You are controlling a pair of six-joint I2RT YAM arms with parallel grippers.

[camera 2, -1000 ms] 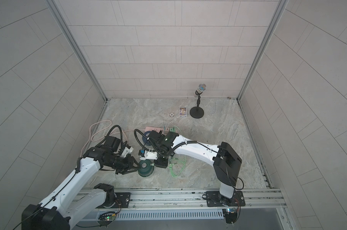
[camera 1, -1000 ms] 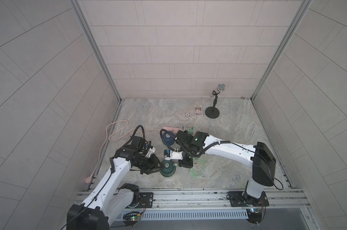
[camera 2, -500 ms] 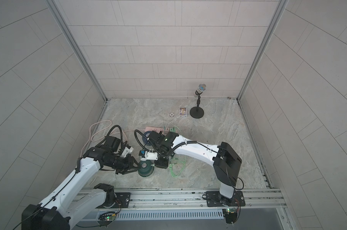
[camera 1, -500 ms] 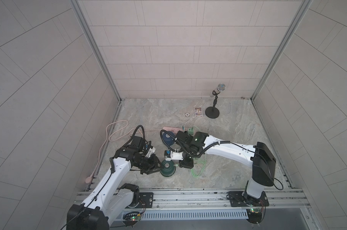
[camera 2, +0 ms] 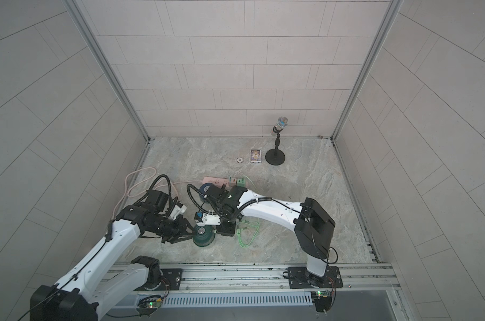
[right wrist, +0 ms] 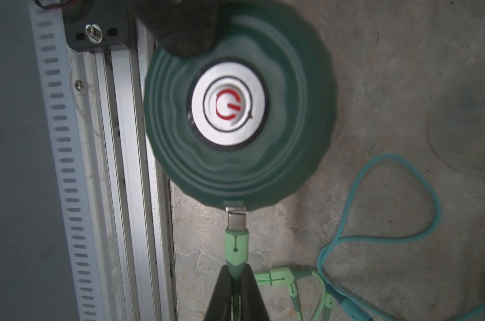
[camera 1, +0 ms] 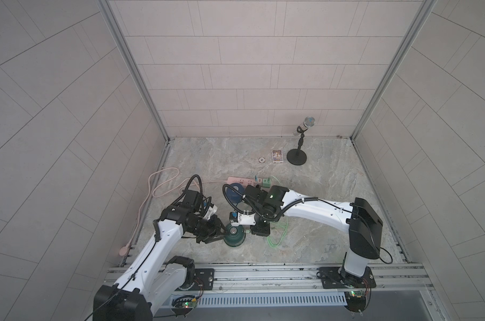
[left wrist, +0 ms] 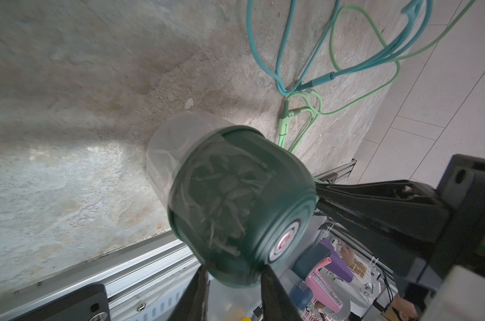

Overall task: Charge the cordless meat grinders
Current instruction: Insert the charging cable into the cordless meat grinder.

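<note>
The dark green cordless meat grinder [camera 1: 235, 233] [camera 2: 203, 234] stands near the front rail on a clear cup [left wrist: 174, 144]. My left gripper [camera 1: 221, 232] [left wrist: 235, 278] is shut on its green dome [left wrist: 235, 194] from the left. My right gripper [camera 1: 256, 230] [right wrist: 237, 273] is shut on the light green cable plug [right wrist: 235, 241]. The plug's metal tip meets the port on the grinder's rim [right wrist: 235, 208], with most of the tip still showing. The white centre carries a red power symbol [right wrist: 227, 108]. The dark blue grinder [camera 1: 234, 193] [camera 2: 205, 190] sits behind, partly hidden by the right arm.
A pink power strip [camera 1: 242, 182] with a green adapter [camera 1: 266, 182] lies behind the blue grinder. Loose green cable [camera 1: 277, 236] and teal cable [right wrist: 374, 236] coil right of the green grinder. A microphone stand [camera 1: 296, 159], a card box [camera 1: 276, 156] and a small disc [camera 1: 261, 159] stand at the back.
</note>
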